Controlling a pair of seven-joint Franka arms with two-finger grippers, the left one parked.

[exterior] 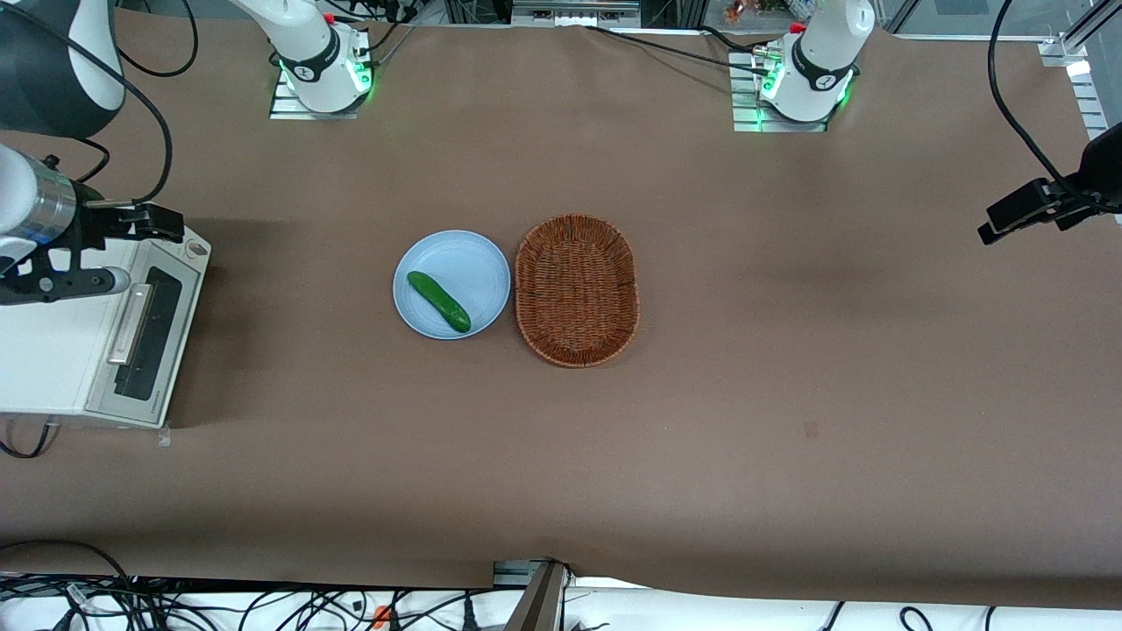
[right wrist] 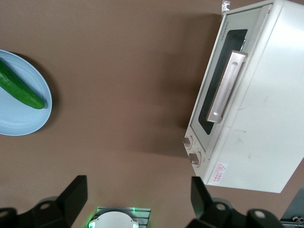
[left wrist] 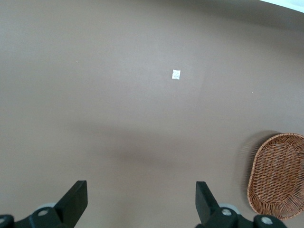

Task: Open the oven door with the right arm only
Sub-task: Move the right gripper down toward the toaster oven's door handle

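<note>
The cream-white oven (exterior: pixel 48 355) (right wrist: pixel 259 118) stands at the working arm's end of the table. Its oven door (exterior: pixel 162 337) (right wrist: pixel 214 90) is shut flat against the front, dark window showing, with the silver bar handle (exterior: pixel 131 324) (right wrist: pixel 227 88) across it. Two round knobs (right wrist: pixel 192 149) sit at the end of the door farther from the front camera. The right arm (exterior: pixel 39 197) reaches in over the oven. Its gripper (exterior: pixel 140 223) (right wrist: pixel 137 199) hangs open, well above the table, apart from the handle, with nothing between its fingers (right wrist: pixel 75 195).
A pale blue plate (exterior: pixel 473 263) (right wrist: pixel 19 118) with a green cucumber (exterior: pixel 438 301) (right wrist: pixel 21 88) lies mid-table in front of the oven door. Beside it is a wicker basket (exterior: pixel 576 289) (left wrist: pixel 280 175). The working arm's base (exterior: pixel 320 66) (right wrist: pixel 116 219) stands at the table's back edge.
</note>
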